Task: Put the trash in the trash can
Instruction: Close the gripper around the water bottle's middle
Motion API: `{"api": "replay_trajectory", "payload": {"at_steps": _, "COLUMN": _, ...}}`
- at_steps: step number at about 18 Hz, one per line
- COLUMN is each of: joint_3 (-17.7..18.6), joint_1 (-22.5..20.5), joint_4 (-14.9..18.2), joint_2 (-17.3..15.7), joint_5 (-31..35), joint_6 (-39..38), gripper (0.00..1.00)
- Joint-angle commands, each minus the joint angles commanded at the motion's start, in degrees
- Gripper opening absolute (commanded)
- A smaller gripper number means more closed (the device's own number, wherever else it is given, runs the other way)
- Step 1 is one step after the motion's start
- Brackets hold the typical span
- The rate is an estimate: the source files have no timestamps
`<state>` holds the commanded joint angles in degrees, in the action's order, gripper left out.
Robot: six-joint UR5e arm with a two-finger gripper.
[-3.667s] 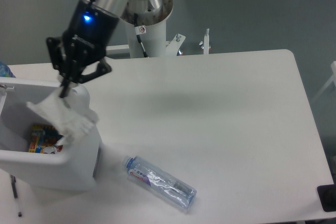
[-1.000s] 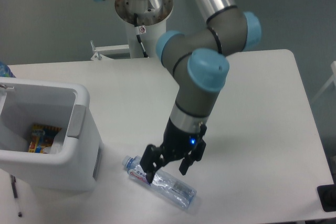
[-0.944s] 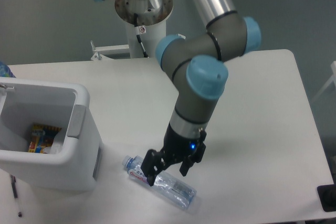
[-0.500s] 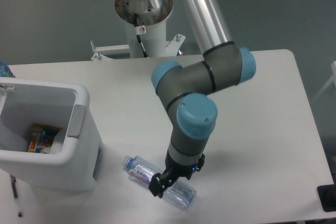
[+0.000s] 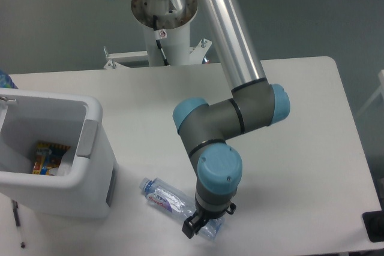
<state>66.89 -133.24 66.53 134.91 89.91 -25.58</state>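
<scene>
Lowered since half a second ago, your end effector [image 5: 198, 229] now sits over the base end of the bottle [image 5: 174, 203], which lies on the tabletop [image 5: 288, 148] right of the trash can [image 5: 90, 148], cap pointing up-left toward it; finger spacing can't be read.

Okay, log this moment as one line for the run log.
phase: reaching for bottle | end effector: low over bottle's base end, grip state unclear | bottle: lying on table | trash can: upright, holds litter
</scene>
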Motion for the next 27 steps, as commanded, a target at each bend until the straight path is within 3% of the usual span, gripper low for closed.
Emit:
{"api": "replay_trajectory", "payload": {"at_steps": 6, "joint_3": -2.4, "joint_1": 1.1, "joint_4": 0.2, "joint_2": 2.9, "joint_5": 2.4, "joint_6": -1.6, "gripper": 1.00}}
{"api": "replay_trajectory", "payload": {"at_steps": 11, "joint_3": -2.3, "joint_1": 2.3, "joint_4": 0.2, "joint_2": 3.5, "joint_5": 4.6, "joint_6": -1.6, "gripper": 1.00}}
{"api": "replay_trajectory", "payload": {"at_steps": 15, "joint_3": -2.5, "joint_1": 2.4, "joint_4": 0.1, "joint_2": 3.5, "joint_5": 4.4, "joint_6": -1.7, "gripper": 0.68}}
{"api": "replay_trajectory", "payload": {"at_steps": 17, "joint_3": -2.6, "joint_1": 2.4, "joint_4": 0.1, "joint_2": 3.5, "joint_5": 4.5, "joint_6": -1.7, "gripper": 0.58}}
{"api": "replay_trajectory", "payload": {"at_steps": 27, "joint_3": -2.7, "joint_1": 2.3, "joint_4": -0.5, "joint_2": 1.1, "joint_5": 3.5, "joint_6": -1.3, "gripper": 0.56}}
